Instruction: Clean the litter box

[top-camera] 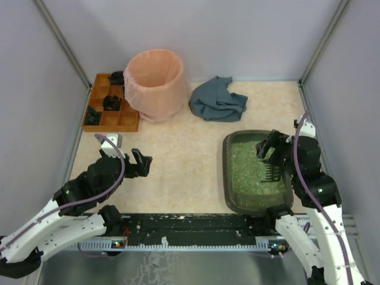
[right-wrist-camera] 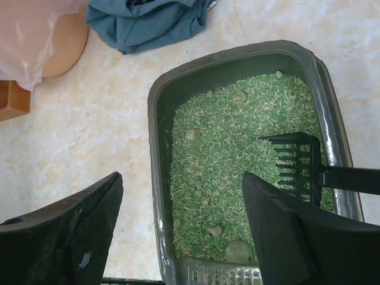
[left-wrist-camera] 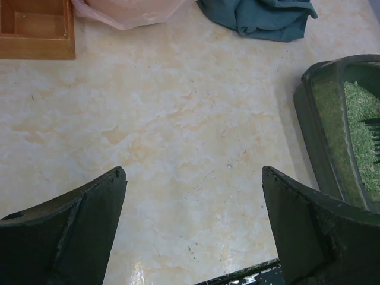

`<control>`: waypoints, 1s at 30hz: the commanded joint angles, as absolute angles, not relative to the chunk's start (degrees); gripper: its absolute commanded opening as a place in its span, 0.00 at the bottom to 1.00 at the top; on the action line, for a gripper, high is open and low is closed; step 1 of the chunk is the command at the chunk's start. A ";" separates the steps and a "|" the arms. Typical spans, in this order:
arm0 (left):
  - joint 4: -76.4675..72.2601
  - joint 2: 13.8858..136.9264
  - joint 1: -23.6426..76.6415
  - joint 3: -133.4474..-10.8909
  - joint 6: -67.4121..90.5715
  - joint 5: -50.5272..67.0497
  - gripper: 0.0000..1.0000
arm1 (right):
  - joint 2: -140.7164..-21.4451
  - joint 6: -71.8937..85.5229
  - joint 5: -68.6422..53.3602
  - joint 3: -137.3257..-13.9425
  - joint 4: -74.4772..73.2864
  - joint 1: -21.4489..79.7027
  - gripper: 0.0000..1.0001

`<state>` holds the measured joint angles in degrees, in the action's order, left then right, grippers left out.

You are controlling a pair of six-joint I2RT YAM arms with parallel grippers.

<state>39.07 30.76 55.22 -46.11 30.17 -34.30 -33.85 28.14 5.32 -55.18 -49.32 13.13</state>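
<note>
The litter box is a dark olive-grey tray of green litter on the right of the table. In the right wrist view its rim is plain, and several pale clumps lie in the litter. A black slotted scoop lies in the box on the right side, its handle running over the right rim. My right gripper hovers over the box, open and empty. My left gripper is open and empty over bare table, left of the box.
A round pink-lined bin stands at the back. An orange compartmented wooden tray with dark items is to its left. A crumpled blue-grey cloth lies behind the litter box. Grey walls enclose the table on three sides.
</note>
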 commanded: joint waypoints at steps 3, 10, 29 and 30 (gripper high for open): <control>38.28 30.76 55.11 -44.69 29.58 -35.48 1.00 | -33.80 27.75 8.54 -56.19 -48.42 13.44 0.81; 37.32 31.52 55.11 -43.66 28.85 -35.85 1.00 | -36.05 27.67 7.89 -54.48 -49.88 13.44 0.81; 38.24 38.12 50.12 -43.86 30.49 -29.26 0.99 | -42.90 26.68 -10.56 -47.92 -44.44 13.36 0.76; 37.43 39.12 47.40 -43.86 29.57 -26.43 0.99 | -43.01 26.74 -10.87 -47.29 -43.99 13.43 0.75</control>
